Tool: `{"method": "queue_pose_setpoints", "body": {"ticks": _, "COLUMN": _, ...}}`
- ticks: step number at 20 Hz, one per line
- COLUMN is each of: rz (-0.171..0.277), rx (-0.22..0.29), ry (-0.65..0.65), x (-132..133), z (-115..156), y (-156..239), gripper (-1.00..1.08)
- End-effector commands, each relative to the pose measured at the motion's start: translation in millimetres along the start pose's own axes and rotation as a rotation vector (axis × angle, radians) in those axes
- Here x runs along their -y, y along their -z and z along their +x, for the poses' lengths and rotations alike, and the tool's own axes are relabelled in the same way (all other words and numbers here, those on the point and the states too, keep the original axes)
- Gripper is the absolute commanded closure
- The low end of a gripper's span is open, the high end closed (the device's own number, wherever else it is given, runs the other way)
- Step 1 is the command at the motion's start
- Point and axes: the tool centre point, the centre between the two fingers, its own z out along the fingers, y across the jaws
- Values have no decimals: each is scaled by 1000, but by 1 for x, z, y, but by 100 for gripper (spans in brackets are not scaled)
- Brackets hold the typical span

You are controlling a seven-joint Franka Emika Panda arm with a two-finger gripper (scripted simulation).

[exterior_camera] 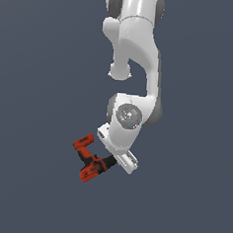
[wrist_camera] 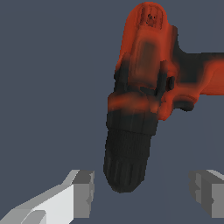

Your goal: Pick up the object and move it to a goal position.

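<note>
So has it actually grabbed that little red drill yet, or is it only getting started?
Only the approach looks done: the pincer has reached the drill, with its black chuck end lying between the two open fingers. In hand now is lining up; in the wrist view neither finger touches the drill. Left to do: close on it, lift it and carry it to the goal, which no picture shows.

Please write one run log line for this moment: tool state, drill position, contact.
tool: open | drill: black chuck end between the fingers | contact: none visible | grasp: not yet done
</note>
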Motion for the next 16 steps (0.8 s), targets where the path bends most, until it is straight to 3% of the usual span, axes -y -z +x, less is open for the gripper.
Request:
{"method": "queue_pose_setpoints", "body": {"ticks": 1, "rz": -6, "rx": -7, "ry": -38, "x": 3, "z": 2, "y": -5, "gripper": -60}}
{"method": "queue_pose_setpoints", "body": {"ticks": 16, "rz": -15, "rx": -17, "ry": -94, "x": 7, "z": 4, "y": -20, "gripper": -60}}
